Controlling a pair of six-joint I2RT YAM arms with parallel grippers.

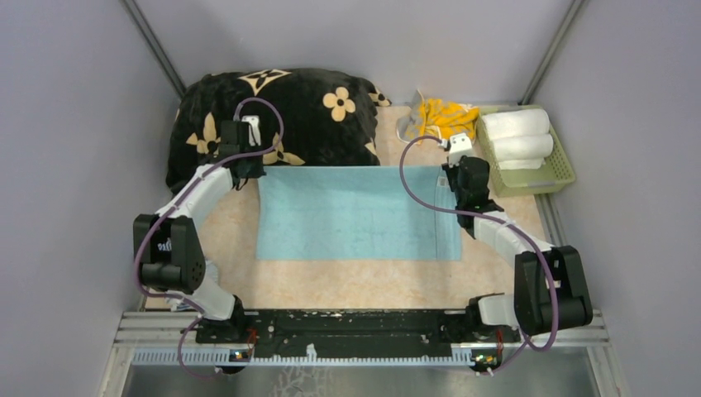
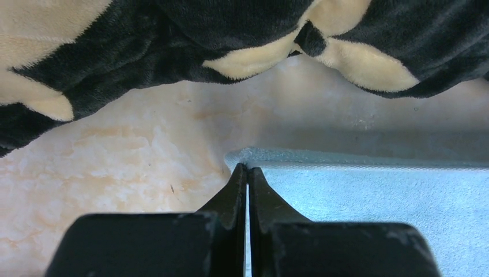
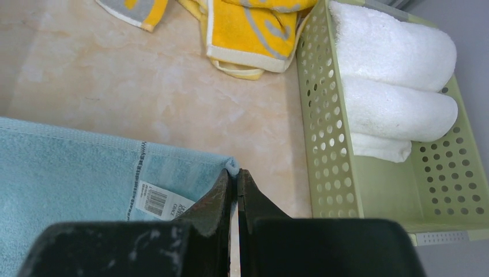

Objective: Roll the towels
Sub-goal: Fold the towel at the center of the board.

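A light blue towel (image 1: 355,213) is spread out over the middle of the table, its far edge held up by both my grippers. My left gripper (image 1: 250,168) is shut on its far left corner, seen in the left wrist view (image 2: 247,168) with the towel (image 2: 375,196) stretching right. My right gripper (image 1: 460,177) is shut on the far right corner; in the right wrist view (image 3: 234,172) a bit of blue cloth pokes out between the tips, and the towel (image 3: 63,161) with its white barcode label (image 3: 161,201) lies to the left.
A black and cream flowered blanket (image 1: 281,107) lies heaped at the back left. A yellow and grey towel (image 1: 442,116) is crumpled at the back. A green perforated basket (image 1: 562,174) at the back right holds rolled white towels (image 1: 517,136).
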